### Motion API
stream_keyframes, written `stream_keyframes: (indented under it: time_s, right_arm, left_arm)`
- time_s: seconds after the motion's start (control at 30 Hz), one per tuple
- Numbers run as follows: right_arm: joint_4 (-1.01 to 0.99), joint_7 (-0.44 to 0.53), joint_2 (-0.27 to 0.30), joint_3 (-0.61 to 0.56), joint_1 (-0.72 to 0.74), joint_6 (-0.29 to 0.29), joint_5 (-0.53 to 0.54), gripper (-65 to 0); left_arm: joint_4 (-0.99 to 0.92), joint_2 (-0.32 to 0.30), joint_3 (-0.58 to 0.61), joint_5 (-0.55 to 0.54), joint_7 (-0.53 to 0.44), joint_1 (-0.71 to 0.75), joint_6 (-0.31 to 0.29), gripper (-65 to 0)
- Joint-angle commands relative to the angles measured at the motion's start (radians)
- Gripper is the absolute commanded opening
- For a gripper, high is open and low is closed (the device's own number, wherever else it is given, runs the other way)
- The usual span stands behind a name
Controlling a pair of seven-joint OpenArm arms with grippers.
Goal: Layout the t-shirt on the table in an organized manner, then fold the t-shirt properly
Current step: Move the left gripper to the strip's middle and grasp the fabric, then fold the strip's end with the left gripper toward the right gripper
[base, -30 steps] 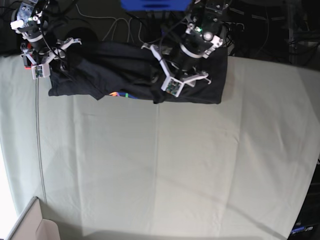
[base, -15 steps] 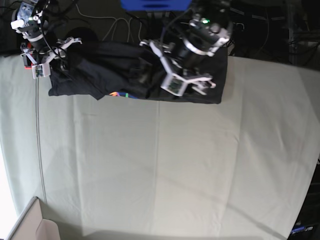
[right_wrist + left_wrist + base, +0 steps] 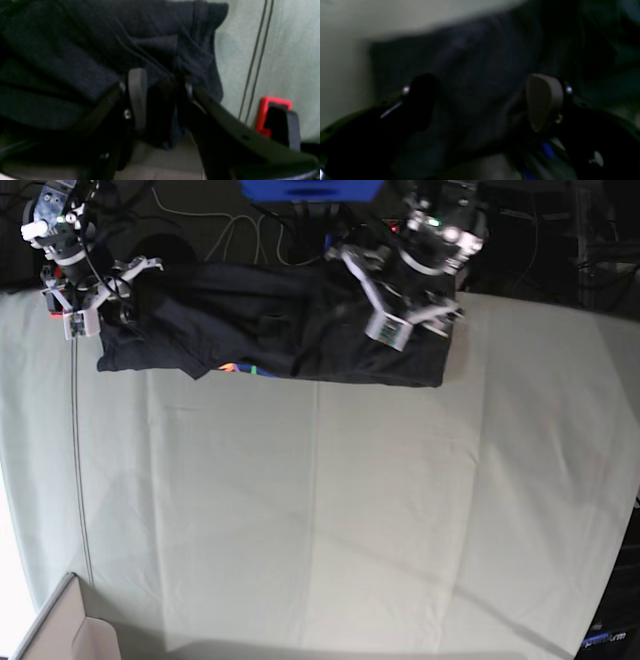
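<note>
The black t-shirt (image 3: 270,330) lies bunched in a long strip along the far edge of the table (image 3: 330,510). A bit of its rainbow graphic (image 3: 245,368) peeks out at the front fold. My right gripper (image 3: 118,298) is at the shirt's left end; in the right wrist view it (image 3: 160,95) is part open over the black fabric (image 3: 75,55). My left gripper (image 3: 405,305) hovers over the shirt's right part; in the left wrist view it (image 3: 482,100) is open and empty, with dark fabric (image 3: 475,62) below.
A thin black cable (image 3: 78,470) runs down the table's left side. A red and black clamp (image 3: 273,117) sits next to it. A cardboard box (image 3: 60,635) stands at the front left corner. A blue object (image 3: 310,188) and cables (image 3: 230,225) lie behind the table.
My left arm has swung from the shirt's middle toward its right part and the table's far edge. My right arm has stayed put, its gripper still part open at the shirt.
</note>
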Motion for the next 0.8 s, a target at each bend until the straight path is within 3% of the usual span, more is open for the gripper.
stream_keyframes:
  time_s: [0.0,0.13,0.3,0.63,0.77]
  right_arm:
    - [0.019,0.017,0.008,0.006,-0.002,-0.001,0.014,-44.7]
    - [0.019,0.016,0.008,0.007,0.001,-0.001,0.014,-44.6]
    - [0.019,0.016,0.008,0.007,0.003,-0.001,0.014,-44.6]
    - [0.019,0.02,0.007,0.01,0.004,-0.001,0.014,-43.7]
    - [0.019,0.017,0.007,0.013,0.023,-0.001,0.013,-35.6]
  left_arm:
    - [0.0,0.0,0.026,-0.008,-0.016,0.006,-0.004,-10.2]
    - [-0.015,-0.028,0.116,-0.008,-0.016,0.006,-0.004,-10.2]
    - [0.038,-0.034,0.118,-0.008,-0.018,0.008,-0.004,-10.2]
    - [0.123,-0.025,-0.152,-0.013,-0.018,0.014,-0.004,-9.7]
    - [0.052,-0.031,-0.269,-0.146,-0.018,-0.005,-0.004,-9.6]
